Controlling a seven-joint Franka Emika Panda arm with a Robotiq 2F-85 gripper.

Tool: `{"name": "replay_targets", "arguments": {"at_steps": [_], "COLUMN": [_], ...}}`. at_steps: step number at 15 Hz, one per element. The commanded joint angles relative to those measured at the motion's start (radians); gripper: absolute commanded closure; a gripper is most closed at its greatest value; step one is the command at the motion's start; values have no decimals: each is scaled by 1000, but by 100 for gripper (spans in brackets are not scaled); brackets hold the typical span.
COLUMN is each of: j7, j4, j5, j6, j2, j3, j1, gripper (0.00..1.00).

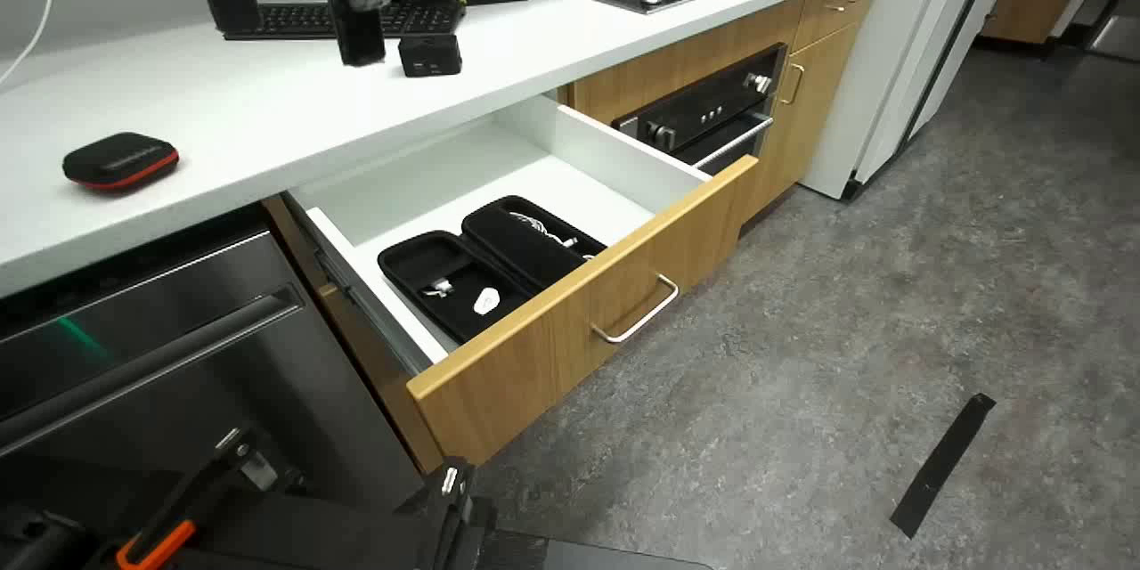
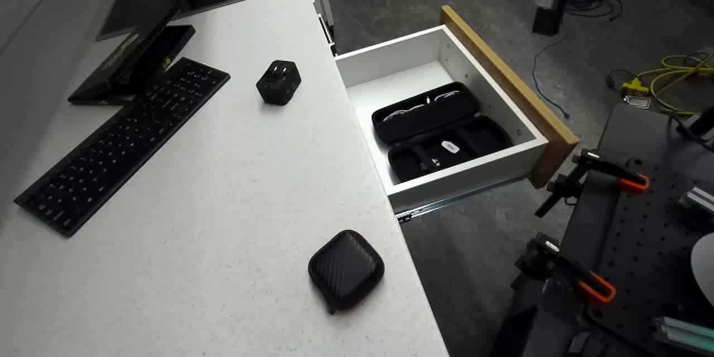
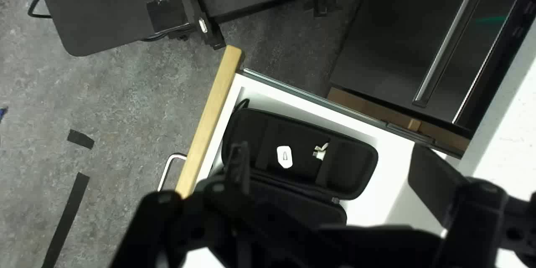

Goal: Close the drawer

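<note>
The drawer stands pulled out, its light wood front with a silver bar handle facing the floor area. Its front edge also shows in an exterior view and in the wrist view. An open black case with small white items and cables lies inside; it shows in the wrist view too. My gripper is open and empty, its fingers wide apart above the drawer. It hangs high in both exterior views, touching nothing. The gripper body hides part of the drawer in the wrist view.
The white counter holds a small black case, a black cube and a keyboard. A robot table with orange-handled clamps stands near the drawer's front corner. A steel appliance and an oven flank the drawer.
</note>
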Motion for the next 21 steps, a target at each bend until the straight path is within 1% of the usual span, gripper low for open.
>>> {"name": "replay_targets", "arguments": {"at_steps": [1, 3, 5, 8, 11, 12, 14, 16, 17, 18, 19, 20, 21], "j7": [-2, 1, 4, 11, 33, 53, 83, 113, 110, 102, 80, 5, 55], "j4": [1, 2, 11, 25, 59, 69, 103, 140, 162, 181, 204, 221, 159], "j5": [1, -8, -38, -106, -180, -216, -255, -278, -271, -250, -220, -163, -221], "j6": [-2, 13, 51, 149, 279, 343, 437, 494, 509, 516, 492, 436, 486], "j2": [2, 6, 29, 88, 201, 251, 365, 467, 517, 555, 590, 602, 542], "j3": [2, 3, -6, -42, -98, -111, -146, -173, -191, -208, -222, -233, -234], "j1": [-3, -8, -35, -111, -201, -235, -281, -304, -304, -299, -288, -273, -276], "gripper": [0, 0, 0, 0, 0, 0, 0, 0, 0, 0, 0, 0, 0]}}
